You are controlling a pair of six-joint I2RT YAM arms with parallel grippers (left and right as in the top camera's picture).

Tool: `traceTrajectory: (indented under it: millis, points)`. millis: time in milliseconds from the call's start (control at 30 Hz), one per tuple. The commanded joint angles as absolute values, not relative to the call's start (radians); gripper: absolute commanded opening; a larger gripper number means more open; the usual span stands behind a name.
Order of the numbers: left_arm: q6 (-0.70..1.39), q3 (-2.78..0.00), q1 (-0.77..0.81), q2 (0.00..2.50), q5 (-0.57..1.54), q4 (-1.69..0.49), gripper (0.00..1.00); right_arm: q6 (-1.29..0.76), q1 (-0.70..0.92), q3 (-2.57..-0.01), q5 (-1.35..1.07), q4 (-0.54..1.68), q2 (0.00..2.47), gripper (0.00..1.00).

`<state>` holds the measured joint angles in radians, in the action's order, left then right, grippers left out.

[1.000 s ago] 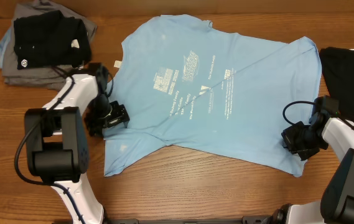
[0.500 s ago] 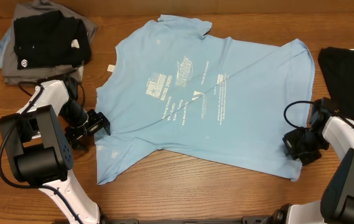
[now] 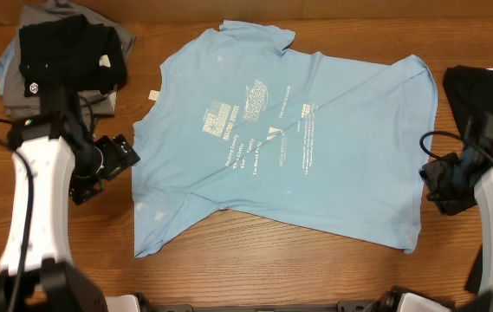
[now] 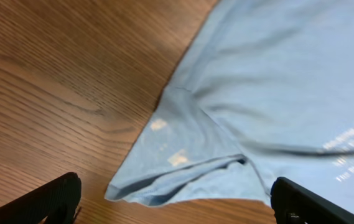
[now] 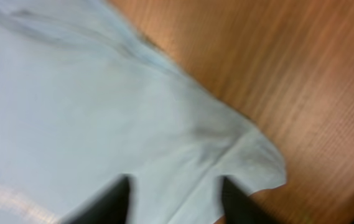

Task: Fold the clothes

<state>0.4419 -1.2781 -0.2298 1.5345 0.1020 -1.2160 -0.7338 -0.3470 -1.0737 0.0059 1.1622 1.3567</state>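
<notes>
**Status: T-shirt Spread Flat, Both Grippers Released**

**Workpiece.** The light blue T-shirt (image 3: 298, 147) lies spread out on the wooden table (image 3: 255, 260), not yet folded. The white lettering faces up. The neck opening points toward the left edge of the table. One short sleeve extends toward the near left. The fabric shows a few shallow creases.

**Left gripper.** The left gripper (image 3: 123, 156) sits just beside the shirt's left edge, apart from the cloth in the overhead view. In the left wrist view, its two fingers (image 4: 52, 198) stand wide apart at the lower corners. The sleeve hem lies on the table between and beyond them. Nothing is clamped.

**Right gripper.** The right gripper (image 3: 432, 179) sits just beside the shirt's right edge, near the lower right corner. The right wrist view is blurred. It shows two dark fingers (image 5: 109, 200) set apart, with pale blue cloth lying beyond them. No fabric is pinched between them.

**Other items.** A black shirt (image 3: 68, 52) with a small white logo rests on grey garments (image 3: 21, 100) at the far left corner. A dark garment (image 3: 480, 95) lies at the right edge of the table, well apart from the stack.
</notes>
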Motion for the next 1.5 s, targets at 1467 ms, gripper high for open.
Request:
traceTrajectory:
  millis: [1467]
  points:
    - [0.153, -1.132, 0.244, 1.858, 0.114, -1.016, 0.84, -0.414, -0.348, -1.094, -0.186, 1.184, 1.303, 0.96]
